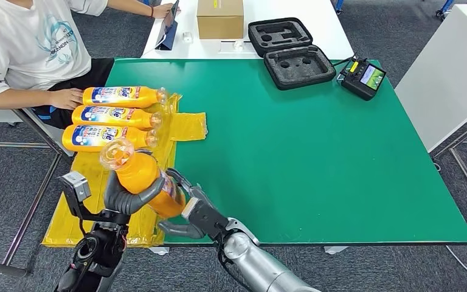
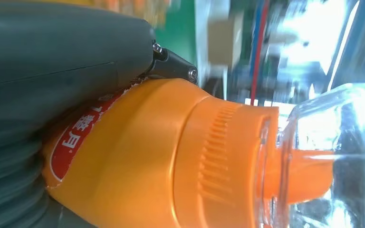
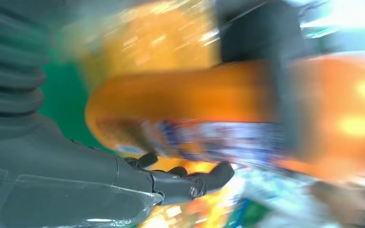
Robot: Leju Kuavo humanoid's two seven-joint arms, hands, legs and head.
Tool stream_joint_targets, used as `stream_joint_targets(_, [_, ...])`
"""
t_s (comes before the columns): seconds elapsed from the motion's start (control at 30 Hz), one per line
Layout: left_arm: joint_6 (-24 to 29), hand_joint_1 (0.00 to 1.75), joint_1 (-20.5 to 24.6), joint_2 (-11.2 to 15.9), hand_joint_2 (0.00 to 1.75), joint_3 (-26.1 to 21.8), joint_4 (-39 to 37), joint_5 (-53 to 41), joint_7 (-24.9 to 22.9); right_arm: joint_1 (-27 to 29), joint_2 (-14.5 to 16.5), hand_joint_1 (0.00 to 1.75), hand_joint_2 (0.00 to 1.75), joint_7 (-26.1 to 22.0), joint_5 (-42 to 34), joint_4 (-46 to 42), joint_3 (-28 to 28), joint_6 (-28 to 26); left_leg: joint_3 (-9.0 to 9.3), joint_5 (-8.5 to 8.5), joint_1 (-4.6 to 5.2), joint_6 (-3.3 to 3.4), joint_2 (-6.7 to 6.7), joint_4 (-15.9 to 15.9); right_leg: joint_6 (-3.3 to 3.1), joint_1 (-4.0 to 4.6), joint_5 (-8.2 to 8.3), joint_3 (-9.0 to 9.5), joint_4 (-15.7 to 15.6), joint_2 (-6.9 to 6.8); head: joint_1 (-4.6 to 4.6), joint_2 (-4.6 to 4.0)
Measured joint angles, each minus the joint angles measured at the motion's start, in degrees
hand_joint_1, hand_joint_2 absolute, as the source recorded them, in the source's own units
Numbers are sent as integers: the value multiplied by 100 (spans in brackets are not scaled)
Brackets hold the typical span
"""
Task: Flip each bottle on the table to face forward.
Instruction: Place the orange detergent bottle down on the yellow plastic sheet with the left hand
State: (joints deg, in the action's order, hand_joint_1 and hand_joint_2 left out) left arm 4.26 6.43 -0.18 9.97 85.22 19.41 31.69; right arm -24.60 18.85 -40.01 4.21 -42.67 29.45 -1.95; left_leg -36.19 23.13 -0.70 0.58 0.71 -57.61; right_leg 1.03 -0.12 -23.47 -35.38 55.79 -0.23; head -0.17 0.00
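An orange bottle [image 1: 143,176] with a clear cap [image 1: 117,153] is lifted off the table at the front left, cap end tilted up towards me. My left hand [image 1: 124,198] grips its upper body; up close the bottle's orange shoulder [image 2: 147,166] and a red label edge sit against the hand. My right hand [image 1: 191,210] is at the bottle's lower end with fingers spread around it; in the blurred right wrist view the bottle [image 3: 195,99] lies just over the fingers [image 3: 190,183]. Three more orange bottles [image 1: 112,115] lie side by side, labels up, on a yellow plastic sheet [image 1: 188,126].
A person sits at the far left, one hand [image 1: 67,97] on the farthest bottle. On the green table [image 1: 316,158] stand a black foam case [image 1: 290,52] and a controller [image 1: 363,78]. Behind are a cardboard box [image 1: 220,18] and a tablet [image 1: 169,24].
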Motion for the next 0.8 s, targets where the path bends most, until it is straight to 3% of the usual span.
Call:
stream_joint_targets(0.13, [276,175,44,19,175,-169,-5,-292,161,202,-71,0,0,-8,-339,-971,-37,296,0,0,0,0,-1,0,0,0,-1,0,0,-2,1,0])
stream_joint_targets(0.3, [320,175,81,32,175,-245,-7,-320,175,326,-123,0,0,-6,-372,-1536,-71,332,0,0,1,0,-1,0,0,0,1,1,0,-1,1,0])
stream_joint_targets(0.8, [328,175,100,38,175,-302,-9,-335,177,415,-173,0,0,-5,-404,-1930,-85,341,0,0,0,0,-2,0,0,0,0,0,0,0,1,0])
